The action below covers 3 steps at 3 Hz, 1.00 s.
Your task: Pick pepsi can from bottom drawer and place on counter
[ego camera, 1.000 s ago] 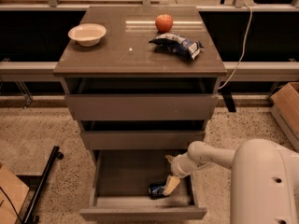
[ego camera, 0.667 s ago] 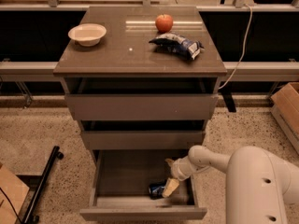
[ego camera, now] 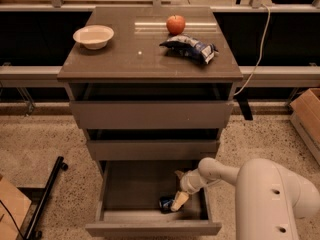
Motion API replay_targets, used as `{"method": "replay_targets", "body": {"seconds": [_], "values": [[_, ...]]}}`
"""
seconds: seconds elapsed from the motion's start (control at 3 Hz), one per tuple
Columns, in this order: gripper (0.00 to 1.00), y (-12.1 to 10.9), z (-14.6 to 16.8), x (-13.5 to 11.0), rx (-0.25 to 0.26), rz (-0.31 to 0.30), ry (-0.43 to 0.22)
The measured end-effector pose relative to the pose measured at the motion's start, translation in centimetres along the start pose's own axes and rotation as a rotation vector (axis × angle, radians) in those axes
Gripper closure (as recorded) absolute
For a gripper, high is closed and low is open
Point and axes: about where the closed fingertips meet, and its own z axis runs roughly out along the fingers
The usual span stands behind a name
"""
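The arm (ego camera: 270,199) first: its big white housing has crept a touch to the left since a second ago and fills the lower right corner. The desk (ego camera: 125,59) is unchanged, and the bottom drawer (ego camera: 130,189) is pulled out just as far as before, its plain front nearest the camera. The top drawer (ego camera: 150,114) and middle drawer (ego camera: 152,149) sit slightly ajar above it, as they did.

Down inside, the pincer (ego camera: 179,200) has barely shifted. It hangs low at the right front of the drawer floor, touching the right end of the pepsi can (ego camera: 166,203). The can lies on its side in the same spot, just behind the drawer's front wall and right of centre. The pincer is spread wide, not clamped; its pale tip overlaps the can and hides the contact.

Now room to move. The drawer floor to the left of the can and behind it is bare. The right wall stands near the wrist, and the middle drawer's front overhangs the back of the opening. On the desk, the snack bag (ego camera: 192,46) lies at the right, the bowl (ego camera: 93,36) sits at the left rear and the apple (ego camera: 175,24) stands behind the bag. The front strip of the top is bare.
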Motion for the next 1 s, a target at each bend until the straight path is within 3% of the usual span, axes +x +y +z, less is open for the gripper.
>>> {"method": "replay_targets", "body": {"seconds": [0.67,1.0], "values": [[0.0,-0.1,5.8,3.8,-0.066,0.085,0.022],[0.19,0.1,8.5,5.6,-0.112,0.13,0.025]]}}
